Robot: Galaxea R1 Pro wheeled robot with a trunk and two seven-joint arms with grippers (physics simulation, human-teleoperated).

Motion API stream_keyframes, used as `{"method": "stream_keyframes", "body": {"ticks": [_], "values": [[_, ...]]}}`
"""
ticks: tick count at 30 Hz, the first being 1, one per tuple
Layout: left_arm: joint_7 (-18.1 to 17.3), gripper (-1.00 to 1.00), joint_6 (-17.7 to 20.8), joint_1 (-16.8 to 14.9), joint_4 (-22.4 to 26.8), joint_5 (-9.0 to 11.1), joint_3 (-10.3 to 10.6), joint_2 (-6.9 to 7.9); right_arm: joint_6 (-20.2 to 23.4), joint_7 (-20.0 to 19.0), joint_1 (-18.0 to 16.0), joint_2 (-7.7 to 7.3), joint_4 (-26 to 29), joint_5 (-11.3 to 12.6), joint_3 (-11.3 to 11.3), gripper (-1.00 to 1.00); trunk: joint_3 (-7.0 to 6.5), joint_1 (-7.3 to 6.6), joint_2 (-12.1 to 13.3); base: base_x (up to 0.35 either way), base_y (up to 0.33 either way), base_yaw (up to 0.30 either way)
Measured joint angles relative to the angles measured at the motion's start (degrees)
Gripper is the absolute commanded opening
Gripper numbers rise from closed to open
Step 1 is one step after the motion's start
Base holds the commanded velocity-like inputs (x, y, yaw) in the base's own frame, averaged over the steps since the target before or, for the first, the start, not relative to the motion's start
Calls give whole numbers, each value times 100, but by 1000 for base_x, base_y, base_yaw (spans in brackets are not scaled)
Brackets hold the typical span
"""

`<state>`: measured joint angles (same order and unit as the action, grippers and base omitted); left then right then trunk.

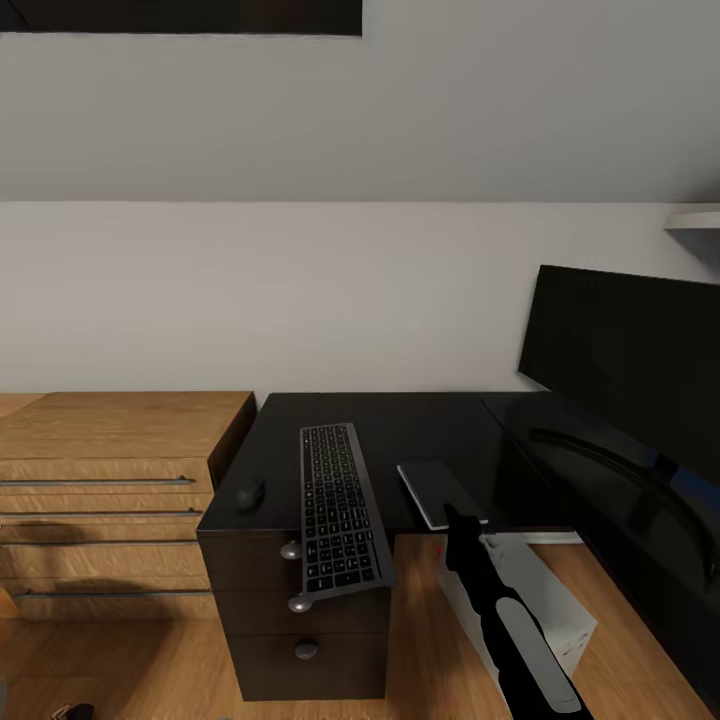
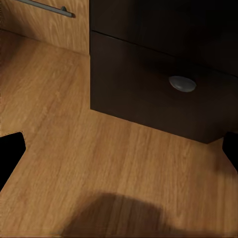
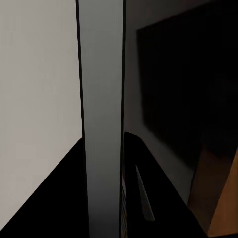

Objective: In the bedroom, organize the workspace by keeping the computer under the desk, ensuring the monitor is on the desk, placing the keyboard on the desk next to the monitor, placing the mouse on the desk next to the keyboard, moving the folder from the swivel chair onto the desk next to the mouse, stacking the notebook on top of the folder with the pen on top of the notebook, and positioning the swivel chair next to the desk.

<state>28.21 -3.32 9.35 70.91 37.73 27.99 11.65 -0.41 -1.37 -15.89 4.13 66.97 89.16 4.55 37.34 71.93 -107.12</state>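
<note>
Pale wall and sloped grey ceiling back a glossy black L-shaped tabletop [image 1: 420, 430]. At far left, a light-wood dresser [image 1: 110, 480] with long metal handles stands against the tabletop's left side. The left gripper [image 2: 120, 151] hangs over the wood plank floor [image 2: 74, 124] before the black drawer unit [image 1: 300, 620], its jaws spread wide and empty. A very small dark rounded mouse [image 1: 250, 494] sits near the tabletop's left edge, just beside a slim dark-keyed keyboard in a silvery frame [image 1: 340, 510], which overhangs the front edge. A thin dark notebook [image 1: 435, 490] is held by the right gripper at that edge further right. The right gripper [image 1: 462, 522] has its near end between the jaws. A light grey-white computer tower [image 1: 555, 610] stands below. A wide black flat monitor [image 1: 630, 370] fills the right wing.
</note>
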Motion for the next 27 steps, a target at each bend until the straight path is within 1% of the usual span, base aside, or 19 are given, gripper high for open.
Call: {"method": "stream_keyframes", "body": {"ticks": [5, 15, 16, 27], "values": [[1, 100, -1, 0, -12, 0, 3, 4, 1, 0, 0, 0, 0, 0, 0, -100, 0, -1, 0, -148, 0, 0], [1, 100, -2, 0, -14, -8, 11, 5, 1, 0, 0, -4, 0, 0, 0, -100, 0, -2, 0, -16, 0, 0], [1, 100, -2, 0, -14, -8, 11, 5, 1, 0, 0, -3, 0, 0, 0, 100, 0, -2, 0, 0, 0, 0], [5, 100, -2, 0, -14, -9, 12, 4, 1, -6, -2, -6, 0, 7, 0, 100, 0, -2, 0, 0, 0, 0]]}}
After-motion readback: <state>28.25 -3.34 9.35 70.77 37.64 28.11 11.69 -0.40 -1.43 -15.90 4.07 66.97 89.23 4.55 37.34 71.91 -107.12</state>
